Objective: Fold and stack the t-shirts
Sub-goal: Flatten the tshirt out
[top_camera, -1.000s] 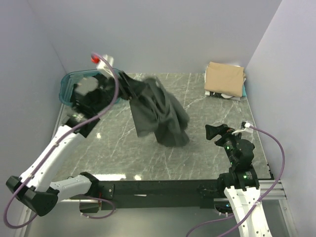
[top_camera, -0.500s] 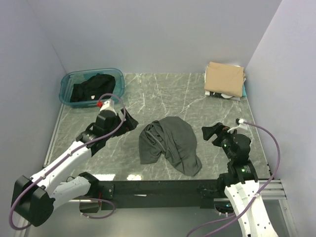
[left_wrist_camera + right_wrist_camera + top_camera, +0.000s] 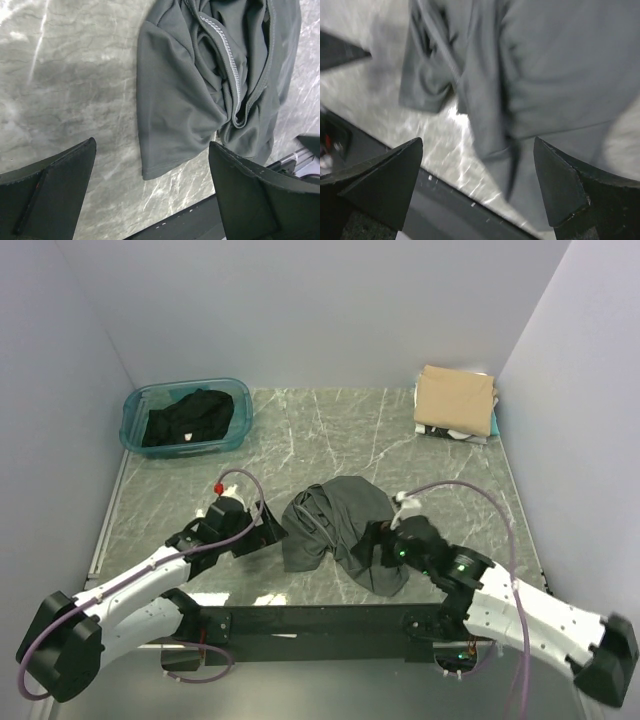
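My charcoal-grey t-shirt [image 3: 345, 530] lies crumpled on the surface [image 3: 330, 430], low in the middle of the overhead frame. It sits between my left hand [image 3: 268, 528] and right hand [image 3: 378, 546], both with fingers apart and empty. It looks light and limp, so I'd pinch a hem or sleeve edge. The heap runs loosely from upper left to lower right, with a flat flap pointing lower left.

We see a robot lab cell: 2 cabled arms [image 3: 130, 582] on a black rail [image 3: 320, 620], marble-patterned table [image 3: 330, 430] under the left gripper [image 3: 275, 527] and right gripper [image 3: 372, 543], plain pale walls [image 3: 300, 310] beyond them and at either side.
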`<state>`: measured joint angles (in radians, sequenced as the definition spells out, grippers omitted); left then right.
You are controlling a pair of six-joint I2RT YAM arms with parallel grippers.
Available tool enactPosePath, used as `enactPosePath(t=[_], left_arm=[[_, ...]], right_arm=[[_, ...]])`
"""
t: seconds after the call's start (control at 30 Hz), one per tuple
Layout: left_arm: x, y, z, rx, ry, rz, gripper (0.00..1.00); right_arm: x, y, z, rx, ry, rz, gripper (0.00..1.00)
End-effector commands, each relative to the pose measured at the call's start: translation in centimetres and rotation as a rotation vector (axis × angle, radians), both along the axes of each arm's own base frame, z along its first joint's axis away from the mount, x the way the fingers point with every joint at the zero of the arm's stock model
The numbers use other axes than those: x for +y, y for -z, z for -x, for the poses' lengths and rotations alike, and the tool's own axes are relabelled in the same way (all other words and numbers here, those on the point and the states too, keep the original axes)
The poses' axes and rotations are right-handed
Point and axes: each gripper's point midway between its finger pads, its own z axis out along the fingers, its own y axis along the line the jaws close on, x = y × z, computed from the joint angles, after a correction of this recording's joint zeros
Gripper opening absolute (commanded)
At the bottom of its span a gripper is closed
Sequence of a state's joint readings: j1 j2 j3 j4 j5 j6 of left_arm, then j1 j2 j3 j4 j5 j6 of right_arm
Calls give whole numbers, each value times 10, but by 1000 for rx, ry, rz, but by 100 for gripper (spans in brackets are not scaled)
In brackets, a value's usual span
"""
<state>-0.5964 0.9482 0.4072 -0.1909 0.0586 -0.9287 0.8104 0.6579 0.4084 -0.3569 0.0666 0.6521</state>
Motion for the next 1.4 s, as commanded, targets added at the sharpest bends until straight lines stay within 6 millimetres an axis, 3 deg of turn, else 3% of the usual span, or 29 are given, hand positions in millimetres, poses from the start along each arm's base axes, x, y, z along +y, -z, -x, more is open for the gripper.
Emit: enactPosePath(t=[0.0,0.03,0.17,0.33,0.43,0.63,0.73,0.77,0.97,1.13,1.17,1.23,1.27,1.37], left_arm=[[-13,-12,-7,-38,-3,71,99],[-14,-10,-6,-36,1,66,100],[-17,-8,-7,-31,3,38,99],[-22,-2,-4,-20,16,32,99],[-24,3,-3,-8,14,25,99],[-31,9,-4,5,28,1,99],[-35,12,-4,14,39,-7,99],[-37,11,-5,15,42,-8,99],[-48,18,-7,22,57,-40,95],[-56,29,-13,35,70,-97,81],[-55,32,-12,47,67,-116,73],[-55,36,-17,49,53,-148,66],[-55,38,-17,52,51,-158,63],[-56,40,-20,58,49,-183,62]], right_arm=[[16,-13,-8,-22,123,25,95],[20,-2,-6,3,125,63,95],[45,1,-7,1,131,78,91],[50,14,-22,-4,196,147,82],[59,19,-24,4,182,149,70],[58,38,-26,36,204,233,66],[55,39,-28,38,229,249,35],[54,37,-29,31,231,253,19],[29,2,-36,-34,310,266,0],[2,-30,-48,-81,362,183,0],[-3,-29,-49,-78,359,174,0],[-14,-42,-57,-93,372,106,0],[-19,-39,-57,-90,374,99,0],[-38,-49,-64,-118,400,63,0]])
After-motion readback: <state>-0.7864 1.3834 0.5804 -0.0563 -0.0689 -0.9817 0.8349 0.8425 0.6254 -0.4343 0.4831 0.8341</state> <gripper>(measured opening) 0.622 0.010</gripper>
